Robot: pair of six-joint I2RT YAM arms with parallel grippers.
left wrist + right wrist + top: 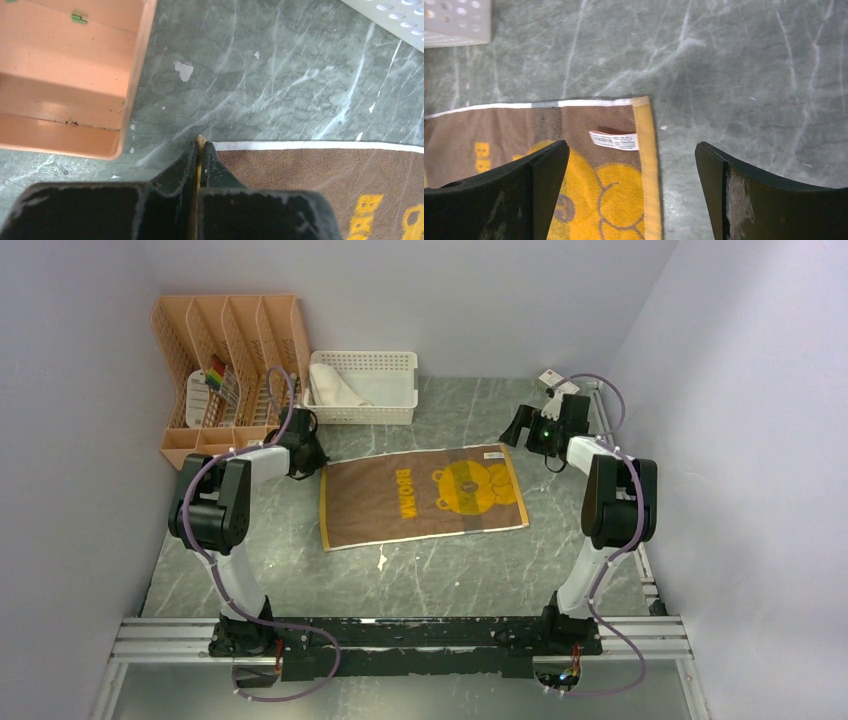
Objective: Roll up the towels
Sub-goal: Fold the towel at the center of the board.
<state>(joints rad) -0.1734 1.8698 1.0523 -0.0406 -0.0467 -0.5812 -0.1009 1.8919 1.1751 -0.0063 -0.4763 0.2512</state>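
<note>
So in the top view we're looking at the mustard towel (420, 498) lying spread out flat in the middle of the frame on the grey marble table (450, 575), brown face up with a yellow bear and yellow letters showing. It's sitting a bit tilted, its left end lower in the frame than the right.

The left claw (200, 150) is sitting at the towel's upper left corner. In the left wrist view its jaws are pressing together with a thin sliver of yellow edge peeking out between the tips, so we're calling that a pinch on the corner of the mustard towel. The towel's white top edge is running off to the right from there.

The right claw (631, 150) is hanging over the upper right corner with its jaws spread wide and holding nothing. In its wrist view one finger is sitting over the bear, the other over bare table, and a small white label (614, 140) is lying between them. Whether the tips are touching the cloth, we can't tell.

The white towel (335, 388) is lying bunched in the left end of the white basket (385, 359), up top in the frame. An orange file rack (230, 340) is standing in the upper left.
</note>
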